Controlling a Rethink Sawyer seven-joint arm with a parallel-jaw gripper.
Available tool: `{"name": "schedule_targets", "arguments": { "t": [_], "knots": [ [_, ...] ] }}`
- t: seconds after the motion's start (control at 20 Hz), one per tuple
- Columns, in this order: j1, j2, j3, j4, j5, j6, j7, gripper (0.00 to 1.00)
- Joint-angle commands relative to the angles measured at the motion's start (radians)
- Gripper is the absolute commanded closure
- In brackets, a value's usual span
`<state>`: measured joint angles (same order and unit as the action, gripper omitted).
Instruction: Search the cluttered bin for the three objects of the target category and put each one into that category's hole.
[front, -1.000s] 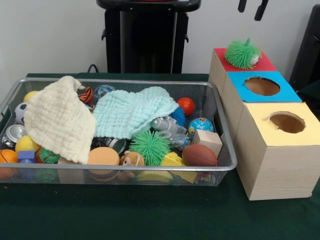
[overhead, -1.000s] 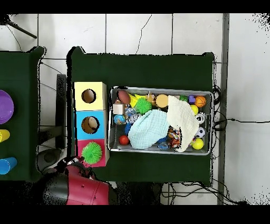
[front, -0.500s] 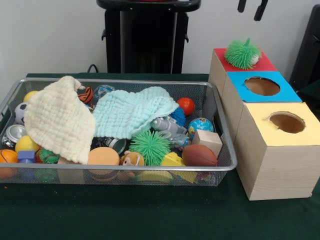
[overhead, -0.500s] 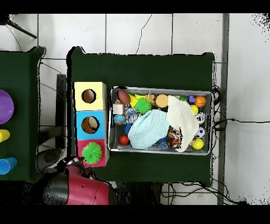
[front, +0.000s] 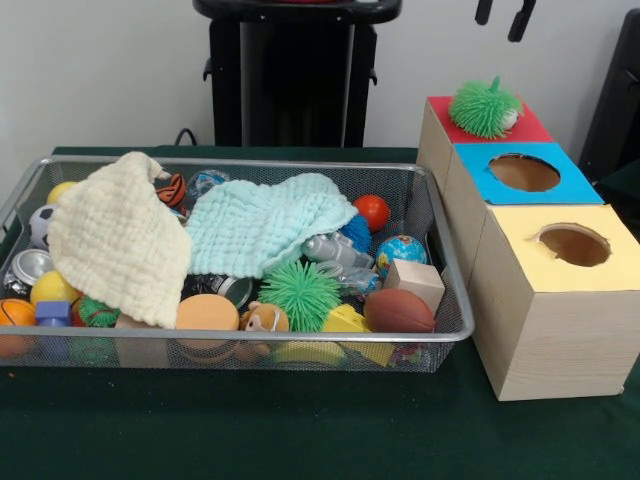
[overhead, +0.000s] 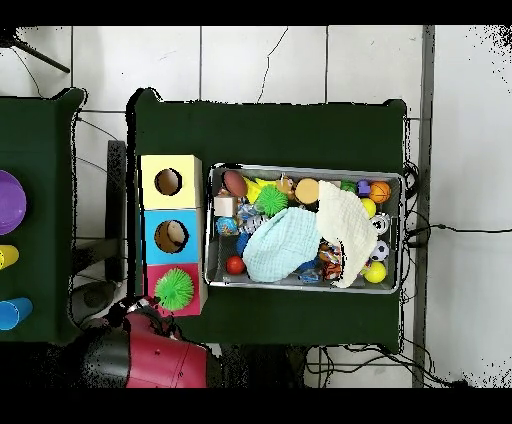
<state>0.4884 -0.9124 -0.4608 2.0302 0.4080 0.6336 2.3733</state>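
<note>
Jaws apart and empty, just the gripper (front: 505, 15) tips at the top edge above the red-topped box (front: 440, 122). One green spiky ball (front: 484, 107) sits on its hole; another (front: 300, 292) lies in the wire bin (front: 452, 290), near its front rim.

Overhead: wire bin (overhead: 212, 225) on green bench (overhead: 270, 130), two cloths over clutter. Spiky green ball (overhead: 174, 288) sits on red box; red arm (overhead: 150, 358) just below.

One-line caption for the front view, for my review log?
Green spiky ball sits on the red box's hole; another waits in the cluttered wire bin.
</note>
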Motion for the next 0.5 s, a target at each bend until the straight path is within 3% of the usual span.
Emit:
{"name": "schedule_targets", "arguments": {
  "t": [0.05, 0.5],
  "knots": [
    [-0.011, 0.048, 0.01, -0.037, -0.036, 0.0, 0.187, 0.0],
    [-0.02, 0.091, 0.022, -0.056, -0.031, -0.02, 0.19, 0.0]
  ]
}}
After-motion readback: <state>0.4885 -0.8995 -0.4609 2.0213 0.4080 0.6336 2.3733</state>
